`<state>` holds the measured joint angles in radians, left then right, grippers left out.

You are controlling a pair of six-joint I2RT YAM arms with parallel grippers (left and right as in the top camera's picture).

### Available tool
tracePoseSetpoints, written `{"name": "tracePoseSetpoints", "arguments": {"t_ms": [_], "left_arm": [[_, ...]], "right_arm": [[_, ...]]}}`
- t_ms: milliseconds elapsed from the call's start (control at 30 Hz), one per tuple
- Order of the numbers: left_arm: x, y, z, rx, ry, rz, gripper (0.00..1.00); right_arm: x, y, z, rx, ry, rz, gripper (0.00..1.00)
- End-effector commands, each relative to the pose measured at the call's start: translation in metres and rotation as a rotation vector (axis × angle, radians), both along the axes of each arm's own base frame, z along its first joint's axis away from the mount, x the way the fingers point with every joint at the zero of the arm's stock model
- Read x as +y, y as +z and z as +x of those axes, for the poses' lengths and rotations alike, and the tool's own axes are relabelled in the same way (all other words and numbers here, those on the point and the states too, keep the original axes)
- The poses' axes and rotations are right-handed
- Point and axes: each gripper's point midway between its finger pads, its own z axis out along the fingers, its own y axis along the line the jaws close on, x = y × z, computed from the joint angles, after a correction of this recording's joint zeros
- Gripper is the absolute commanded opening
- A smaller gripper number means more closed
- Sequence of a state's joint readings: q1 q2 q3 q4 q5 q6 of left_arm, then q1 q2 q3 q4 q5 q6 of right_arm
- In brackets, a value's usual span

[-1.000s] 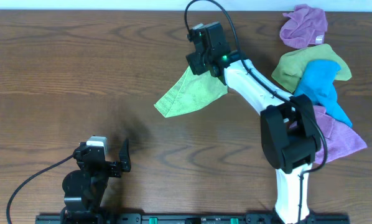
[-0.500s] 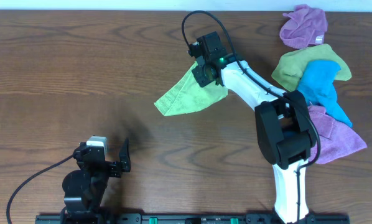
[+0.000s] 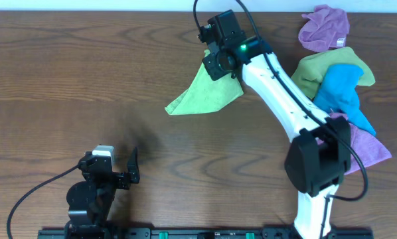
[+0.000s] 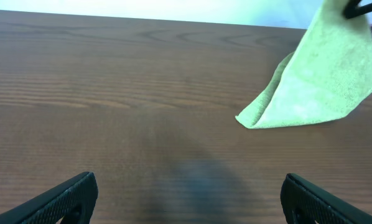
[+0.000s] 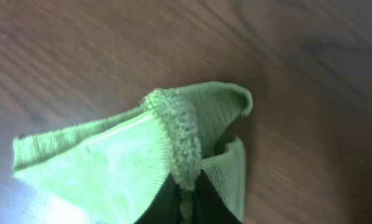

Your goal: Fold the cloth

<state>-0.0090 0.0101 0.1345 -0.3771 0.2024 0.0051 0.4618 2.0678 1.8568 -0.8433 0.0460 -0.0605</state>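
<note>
The cloth (image 3: 205,96) is bright green and fuzzy, and it lies on the brown bench (image 3: 66,79) near the far edge, a bit right of the middle. It looks like a pointy triangle (two layers, one on top of the other). Its left tip rests flat on the wood and its top right corner is pulled up off the bench. The right gripper (image 3: 217,65) is right over that raised corner and is clamped tight on it. In the right wrist view, the fluffy edge of the cloth runs down between the two dark fingers (image 5: 206,208), and the rest of the cloth spreads out to the left. The right arm (image 3: 285,99) starts at the near edge on the right side. It bends at a big black joint, and its long white part reaches up and to the left to the cloth. The left gripper (image 4: 189,183) sits low at the near left corner, well apart from the cloth, with its fingers spread wide and nothing in them. A heap of other cloths (image 3: 341,86), purple, dull green and blue, lies at the right side of the bench.
</note>
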Motion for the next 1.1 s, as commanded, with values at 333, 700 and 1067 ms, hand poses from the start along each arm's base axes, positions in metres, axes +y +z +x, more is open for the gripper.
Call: {"name": "tracePoseSetpoints", "arguments": {"t_ms": [333, 700, 1067], "left_arm": [[-0.001, -0.01, 0.0, 0.016, -0.012, 0.015, 0.95], [-0.001, -0.01, 0.0, 0.017, -0.012, 0.015, 0.95], [-0.001, -0.01, 0.0, 0.016, -0.012, 0.015, 0.95]], "right_arm": [[-0.005, -0.016, -0.139, 0.518, -0.168, -0.076, 0.16], [0.0, -0.017, -0.13, 0.422, -0.142, -0.139, 0.81], [0.001, -0.067, -0.068, 0.261, -0.089, -0.215, 0.66]]}}
